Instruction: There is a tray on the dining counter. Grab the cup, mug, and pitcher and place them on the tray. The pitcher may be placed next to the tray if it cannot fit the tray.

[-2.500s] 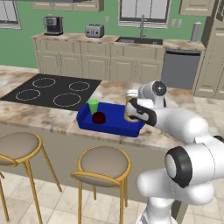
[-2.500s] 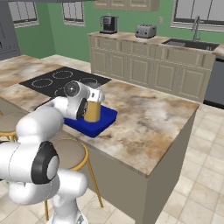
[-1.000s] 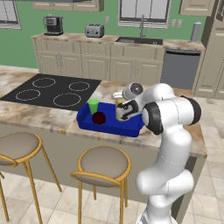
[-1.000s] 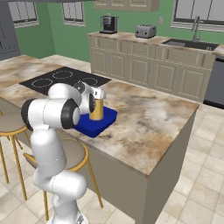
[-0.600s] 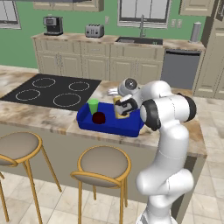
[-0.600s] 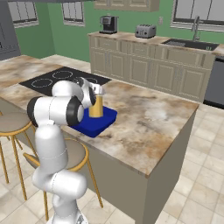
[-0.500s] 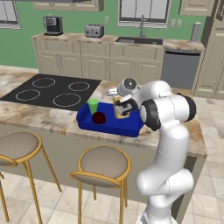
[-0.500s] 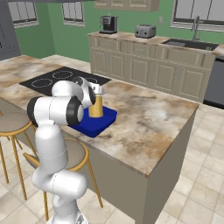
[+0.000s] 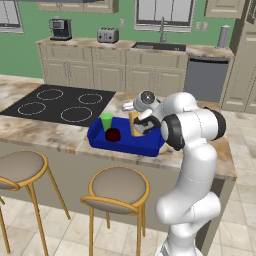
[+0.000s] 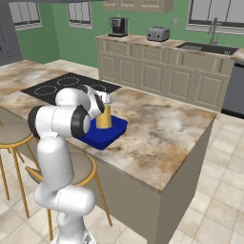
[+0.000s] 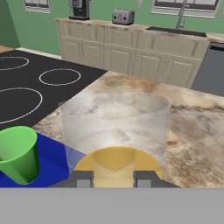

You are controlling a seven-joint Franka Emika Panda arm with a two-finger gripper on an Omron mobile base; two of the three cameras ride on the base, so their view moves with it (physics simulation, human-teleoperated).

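The yellow-orange clear pitcher (image 9: pixel 135 123) stands upright over the right end of the blue tray (image 9: pixel 125 145) on the dining counter (image 9: pixel 50 135). My gripper (image 9: pixel 143 125) is shut on the pitcher's side from the right. Whether the pitcher's base touches the tray I cannot tell. The green cup (image 9: pixel 106 121) and the dark red mug (image 9: pixel 113 134) stand in the tray's left half. In the hand view the pitcher (image 11: pixel 114 131) rises right in front of the gripper (image 11: pixel 114 178), with the cup (image 11: pixel 17 153) to its left on the tray (image 11: pixel 50 153). From the right base my arm hides part of the pitcher (image 10: pixel 104 116) and tray (image 10: pixel 107 133).
A black cooktop (image 9: pixel 60 102) lies inset in the counter left of the tray. Two stools (image 9: pixel 120 187) (image 9: pixel 17 167) stand at the counter's near side. Bare stone top (image 10: pixel 162 128) stretches right of the tray. A toaster (image 9: pixel 107 35) and coffee machine (image 9: pixel 61 29) sit on the far wall counter.
The gripper carried the pitcher a little leftward over the tray's right end, then nearly stopped. Cup and mug have not moved.
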